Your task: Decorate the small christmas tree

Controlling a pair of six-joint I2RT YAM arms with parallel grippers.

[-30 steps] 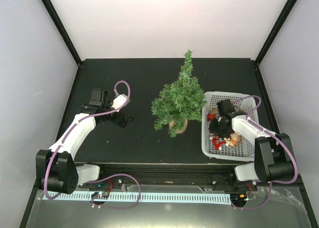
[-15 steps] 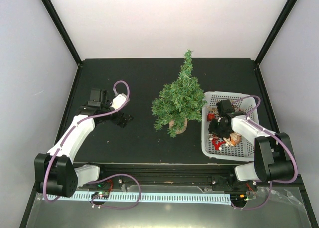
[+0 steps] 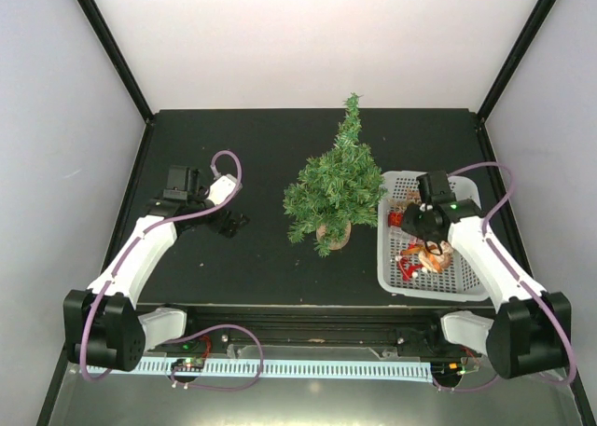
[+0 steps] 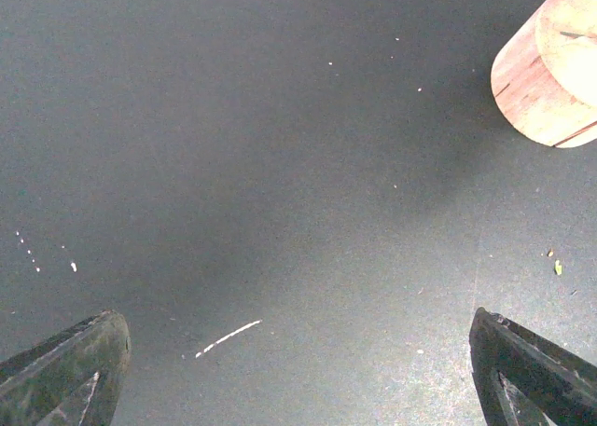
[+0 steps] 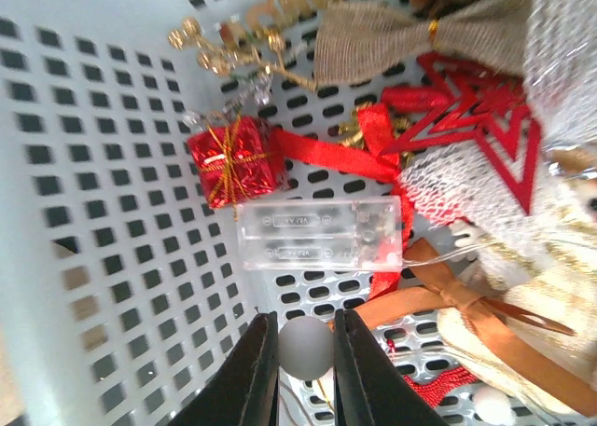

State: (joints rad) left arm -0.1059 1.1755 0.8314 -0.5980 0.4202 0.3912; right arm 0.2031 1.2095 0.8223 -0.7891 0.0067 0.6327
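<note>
small christmas tree (image 3: 336, 188) stood upright mid-table (image 3: 261, 258), long axis vertical, tip toward the far edge from above; the left wrist and top views caught its wooden base (image 4: 550, 67); left gripper (image 4: 298, 379) spread wide nearby; right gripper (image 5: 306, 325) pinched a white ball (image 5: 306, 348) in the basket (image 5: 84, 165), plain only from the right wrist

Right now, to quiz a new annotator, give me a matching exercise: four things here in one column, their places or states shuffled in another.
1 small christmas tree
2 white ball
3 red gift box
4 left gripper

A between the fingers of the right gripper
B lying loose in the white basket
C open above the table
D standing left of that basket

Pairs: 1-D, 2-A, 3-B, 4-C
</note>
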